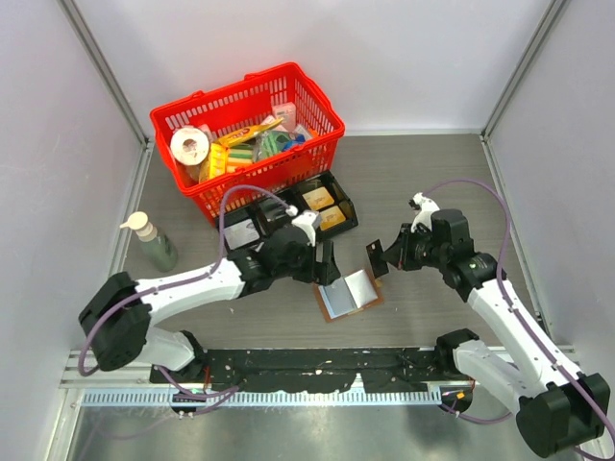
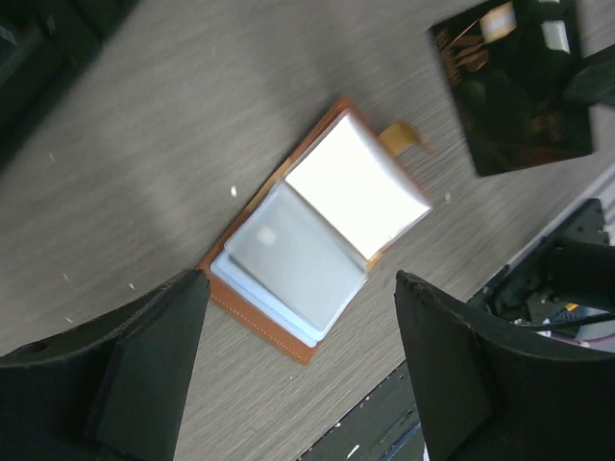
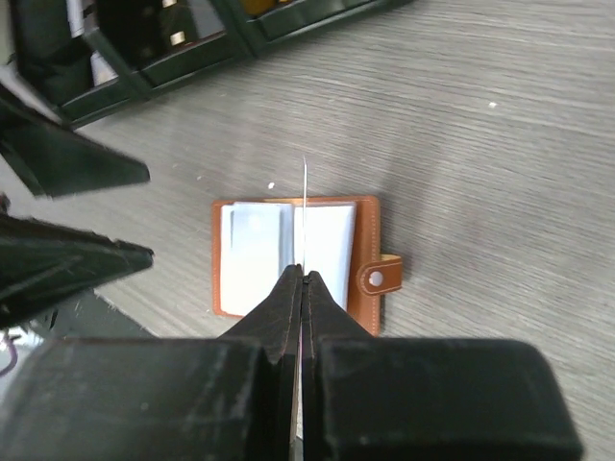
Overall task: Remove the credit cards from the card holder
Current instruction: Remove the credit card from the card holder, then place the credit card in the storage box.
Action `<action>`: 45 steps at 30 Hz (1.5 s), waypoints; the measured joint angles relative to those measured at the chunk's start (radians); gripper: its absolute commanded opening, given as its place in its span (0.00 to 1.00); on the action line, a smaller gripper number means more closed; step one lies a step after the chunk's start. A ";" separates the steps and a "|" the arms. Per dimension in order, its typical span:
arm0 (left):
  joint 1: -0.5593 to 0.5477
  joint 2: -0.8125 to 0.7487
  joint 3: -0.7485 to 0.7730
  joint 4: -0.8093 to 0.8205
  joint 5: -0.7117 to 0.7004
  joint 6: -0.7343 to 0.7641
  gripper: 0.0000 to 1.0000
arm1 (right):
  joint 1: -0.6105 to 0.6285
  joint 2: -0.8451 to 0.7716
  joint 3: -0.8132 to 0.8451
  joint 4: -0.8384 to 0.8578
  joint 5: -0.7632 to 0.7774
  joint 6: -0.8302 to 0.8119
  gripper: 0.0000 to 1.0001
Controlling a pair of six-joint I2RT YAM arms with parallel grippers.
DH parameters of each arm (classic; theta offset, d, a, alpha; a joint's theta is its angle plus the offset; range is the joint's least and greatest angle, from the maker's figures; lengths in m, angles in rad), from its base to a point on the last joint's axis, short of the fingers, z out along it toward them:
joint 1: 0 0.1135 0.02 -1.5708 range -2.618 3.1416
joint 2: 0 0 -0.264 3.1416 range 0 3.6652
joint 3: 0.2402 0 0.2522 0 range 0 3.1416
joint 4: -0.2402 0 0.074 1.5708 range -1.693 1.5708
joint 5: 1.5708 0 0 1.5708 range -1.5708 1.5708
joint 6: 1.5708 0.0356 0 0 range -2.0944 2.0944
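The brown card holder (image 1: 327, 309) lies open on the table, with a snap tab on its right side in the right wrist view (image 3: 367, 252). Pale grey plastic sleeves make up its left half; the other half (image 2: 356, 182) is glaring white. My left gripper (image 2: 300, 279) is open and empty, hovering just above the holder, also seen from the top (image 1: 325, 272). My right gripper (image 3: 303, 276) is shut on a thin card seen edge-on (image 3: 305, 206), held upright above the holder. From the top that card (image 1: 372, 259) looks dark, right of the holder.
A red basket (image 1: 165, 121) full of goods stands at the back left. A black divided tray (image 1: 343, 195) sits in front of it. A pump bottle (image 1: 154, 242) stands at the left wall. A black rail (image 1: 317, 363) runs along the near edge.
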 measured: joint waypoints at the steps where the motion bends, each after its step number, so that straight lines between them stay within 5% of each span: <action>1: 0.010 -0.026 0.008 -0.005 0.012 0.027 0.84 | 0.000 -0.001 0.007 -0.004 -0.016 -0.012 0.01; 14: 0.054 -0.123 0.216 -0.147 0.360 0.503 0.83 | 0.045 -0.128 0.015 0.069 -0.352 -0.132 0.01; 22: 0.054 -0.061 0.316 -0.216 0.575 0.647 0.75 | 0.122 -0.201 0.006 0.111 -0.465 -0.215 0.01; 25: 0.054 -0.032 0.324 -0.225 0.635 0.665 0.60 | 0.130 -0.203 -0.001 0.120 -0.489 -0.228 0.01; 32: 0.054 0.000 0.328 -0.256 0.716 0.683 0.00 | 0.140 -0.205 -0.012 0.127 -0.508 -0.238 0.03; 37: 0.051 -0.009 0.327 -0.261 0.712 0.683 0.00 | 0.141 -0.216 -0.022 0.137 -0.469 -0.231 0.50; 45: 0.072 -0.105 0.249 -0.233 0.408 0.526 0.00 | 0.141 -0.247 -0.024 0.137 -0.254 -0.150 0.73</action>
